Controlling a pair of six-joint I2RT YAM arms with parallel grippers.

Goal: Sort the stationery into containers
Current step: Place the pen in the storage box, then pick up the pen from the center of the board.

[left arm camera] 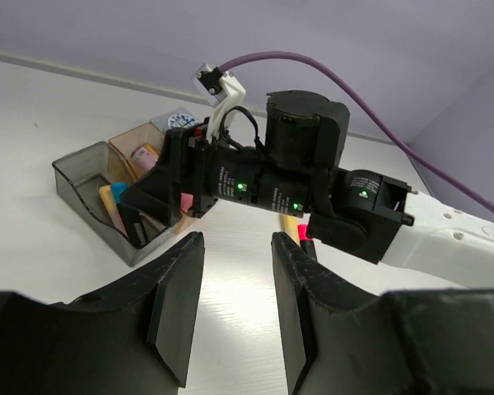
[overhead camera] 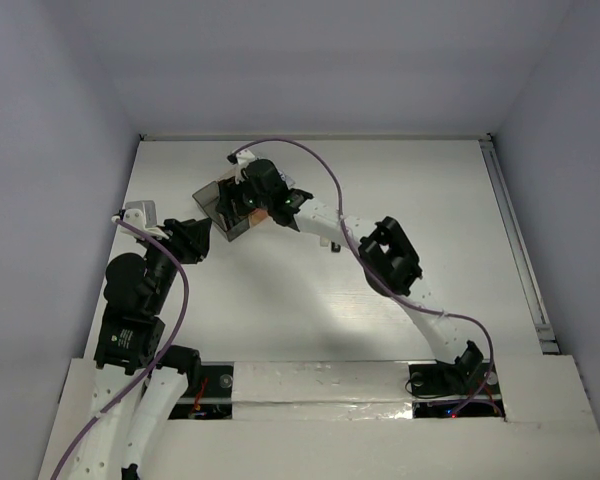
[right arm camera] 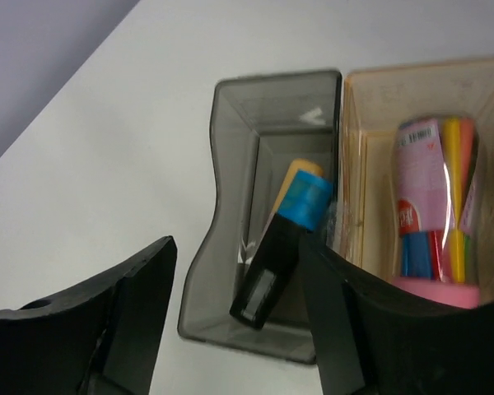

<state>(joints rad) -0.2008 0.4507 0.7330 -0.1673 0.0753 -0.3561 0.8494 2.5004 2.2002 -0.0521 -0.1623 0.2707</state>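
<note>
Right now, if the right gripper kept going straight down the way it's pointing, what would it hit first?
Most likely the blue-black highlighter lying in the smoky grey bin: the right gripper hangs open directly above that bin. Depth is hard to judge, so a finger might clip the bin's rim first.

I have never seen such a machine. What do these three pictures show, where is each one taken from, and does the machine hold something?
These are two robot arms bolted to the near edge of a white table. One picture is taken from a fixed camera above and behind them. The other two come from small cameras on the wrists, so the dark shapes at the bottom are each arm's own fingers.

The right gripper hangs over a row of small bins. Its jaws stand apart and hold nothing. Below it, in the smoky grey bin, lie a blue-black highlighter and an orange one. The tan bin beside it holds a pink bottle-shaped piece and a few more coloured items.

The left gripper waits nearby, pointed at the bins, with nothing between its jaws.
</note>
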